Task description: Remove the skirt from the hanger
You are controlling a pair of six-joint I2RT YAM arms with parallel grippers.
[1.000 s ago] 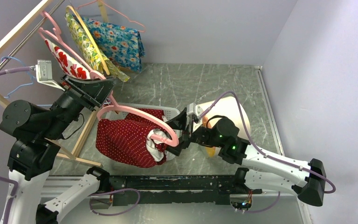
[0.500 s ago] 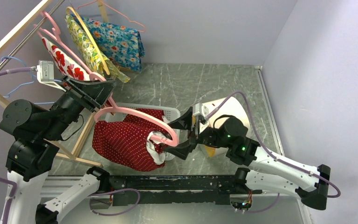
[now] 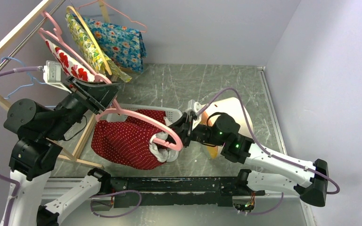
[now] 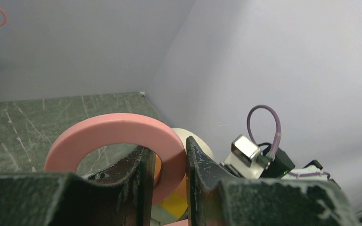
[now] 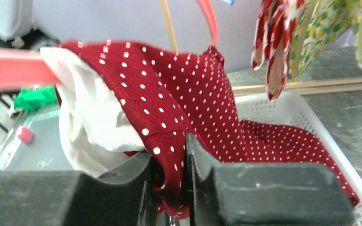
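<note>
The skirt (image 3: 125,141) is dark red with white dots and a white lining (image 5: 92,122). It hangs from a pink hanger (image 3: 141,117) held up over a white basket (image 3: 172,113). My left gripper (image 3: 104,96) is shut on the hanger's curved pink hook (image 4: 118,134), which sits between its dark fingers (image 4: 202,174). My right gripper (image 3: 175,136) is at the hanger's right end, shut on a fold of the skirt's red fabric (image 5: 172,165). A pink hanger arm (image 5: 14,68) crosses the upper left of the right wrist view.
A wooden clothes rack (image 3: 9,37) at the left carries more hangers with a red-flowered garment (image 3: 68,61), a yellow floral one (image 3: 92,47) and a blue floral one (image 3: 120,42). A cream drum-shaped thing lies behind the right arm. Grey walls close the back and right.
My right gripper, wide open beside the hanger's right end before, has moved in and closed on the skirt's fabric. The left gripper has kept hold of the hook, and the hanger shifted slightly.
</note>
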